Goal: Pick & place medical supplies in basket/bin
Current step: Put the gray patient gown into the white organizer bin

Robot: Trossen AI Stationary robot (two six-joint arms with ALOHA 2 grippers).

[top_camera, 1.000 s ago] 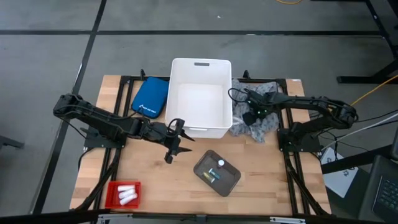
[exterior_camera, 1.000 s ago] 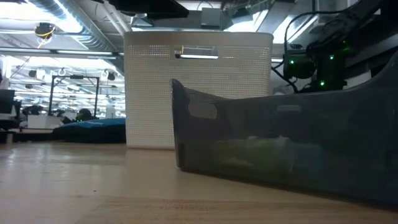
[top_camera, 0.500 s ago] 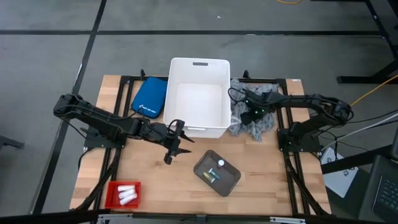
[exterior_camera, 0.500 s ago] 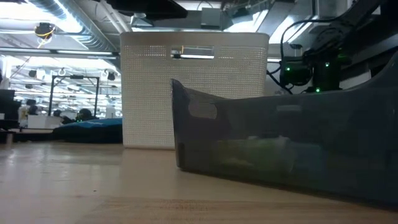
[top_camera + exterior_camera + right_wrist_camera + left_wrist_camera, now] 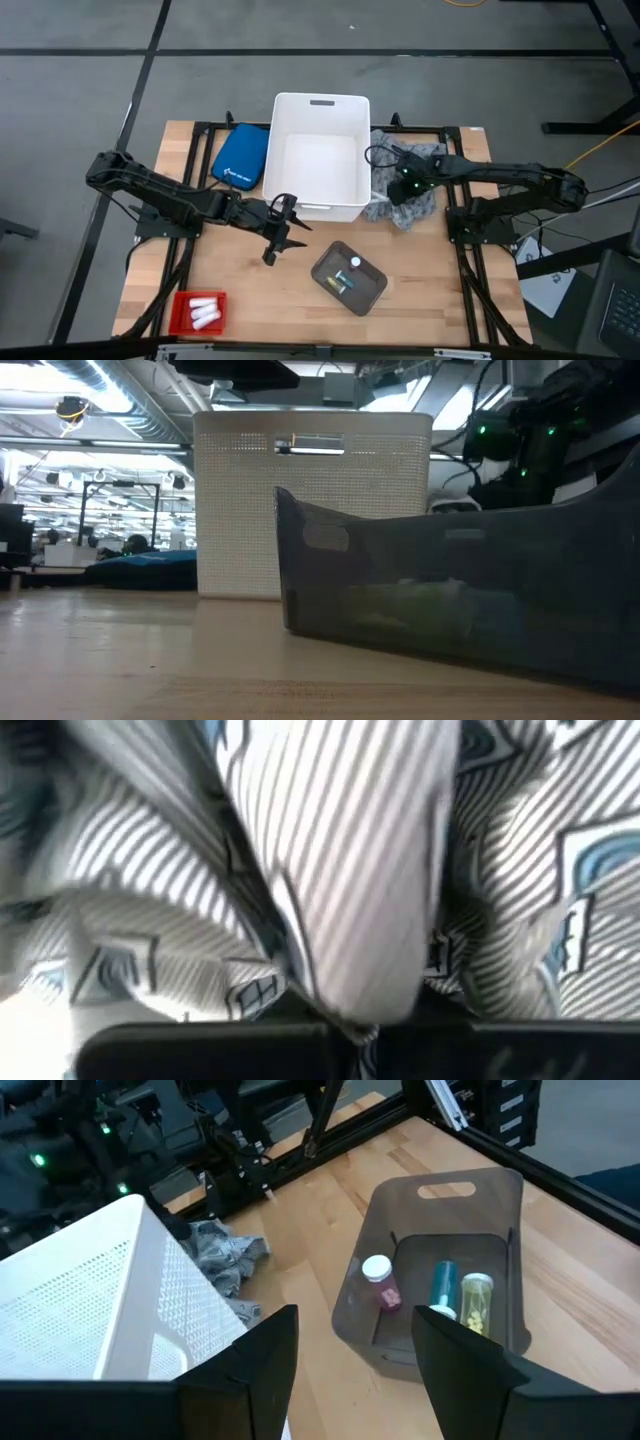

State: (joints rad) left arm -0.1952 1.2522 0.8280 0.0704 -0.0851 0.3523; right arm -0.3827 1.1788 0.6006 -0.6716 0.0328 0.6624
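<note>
The white basket (image 5: 320,150) stands at the table's far middle. Against its right side lies the grey-and-white patterned cloth (image 5: 408,205), bunched up, with my right gripper (image 5: 399,190) shut on it from above. My left gripper (image 5: 280,236) hovers open near the basket's near left corner and holds nothing. In the left wrist view its fingers frame a dark grey tray (image 5: 440,1280) of small vials. White rolls (image 5: 204,311) lie in a red tray at the near left. My right gripper pinches a raised fold of the striped cloth (image 5: 340,920) between its two fingers, coming from above and pointing down. The cloth bunches up into the hold, and its lower part (image 5: 412,212) still lies on the table beside the basket.
A blue pouch (image 5: 242,155) lies left of the basket. The dark grey tray (image 5: 349,277) sits near the table's near middle, and in the low view it fills the foreground (image 5: 460,600) in front of the basket (image 5: 310,500). Black frame rails run along the table's sides.
My right gripper has shut on the cloth and then risen a little beside the basket. The cloth has gathered toward the gripper: its near right part has been drawn in, so it covers less of the table than before.
</note>
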